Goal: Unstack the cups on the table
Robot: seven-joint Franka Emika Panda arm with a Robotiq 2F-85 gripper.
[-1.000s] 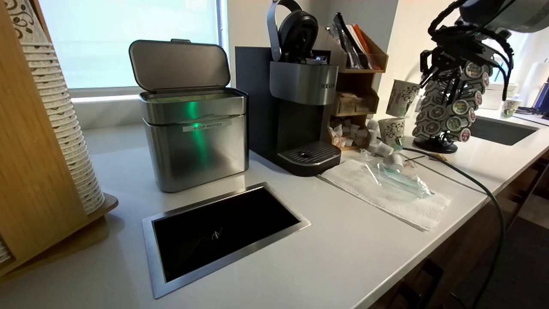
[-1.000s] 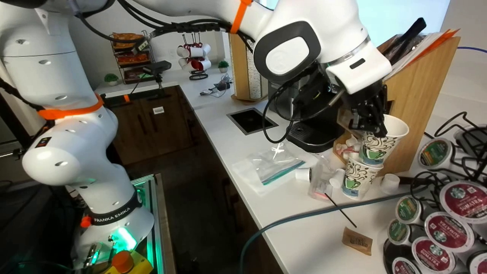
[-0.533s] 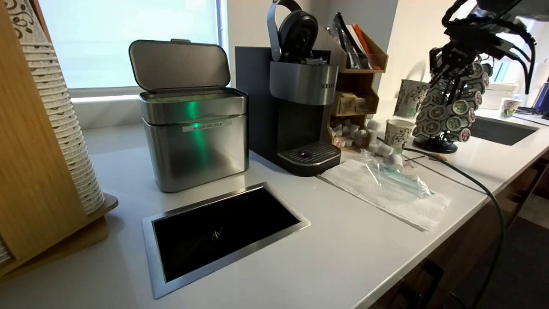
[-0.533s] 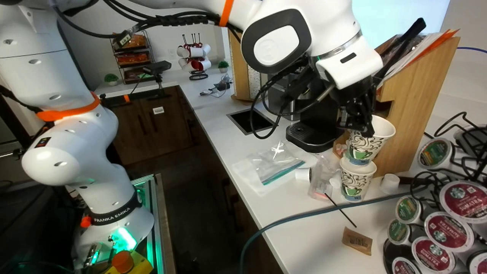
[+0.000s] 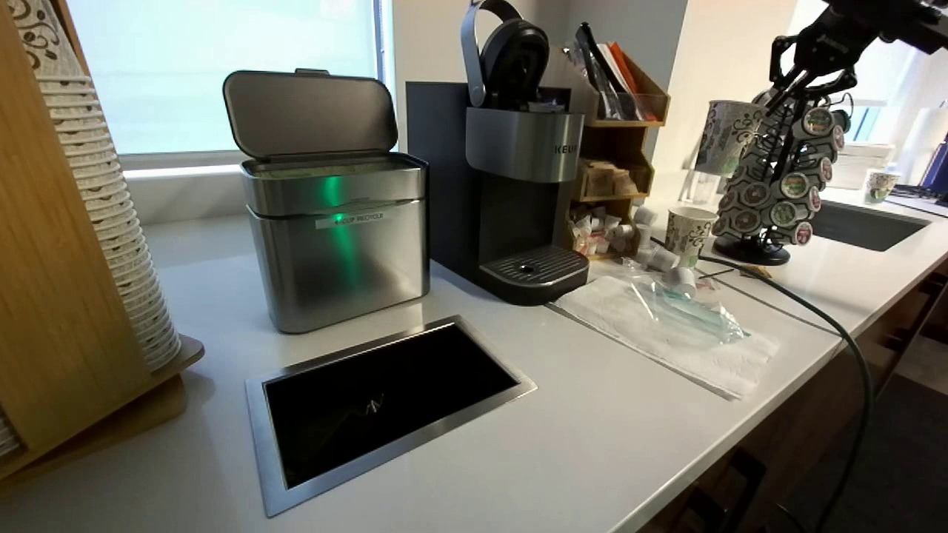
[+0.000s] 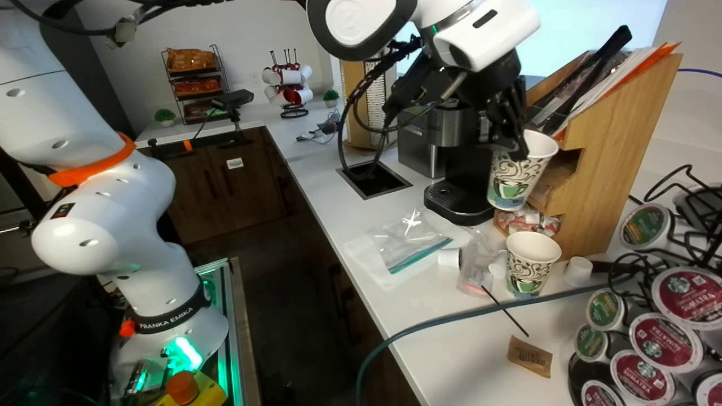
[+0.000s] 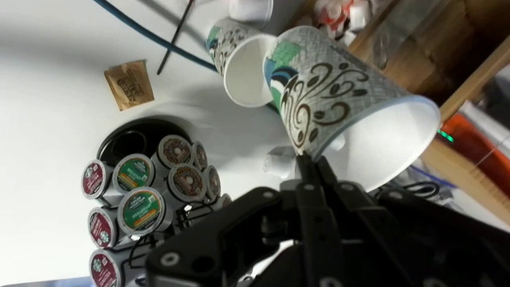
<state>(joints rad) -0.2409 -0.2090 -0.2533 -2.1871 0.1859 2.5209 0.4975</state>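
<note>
Cup [image 7: 318, 95] right of centre in the wrist view, tilted, pinched by the rim between fingertips [image 7: 306, 175] of the gripper [image 7: 313, 160]; in an exterior view, apart, below, second cup [image 6: 531, 265] upright on the table [image 6: 451, 349].

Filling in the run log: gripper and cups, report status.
Gripper shut on upper cup at rim; cup aloft, tilted. Lower cup upright on countertop, separate. Teal cable close beside it, contact unclear.

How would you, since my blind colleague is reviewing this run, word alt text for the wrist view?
The closed gripper pinches the rim of a tilted, swirl-patterned paper cup, held in the air. Partly behind it, a second cup with the same print stands on the white counter. At the picture's left: coffee pods and a brown packet.
</note>
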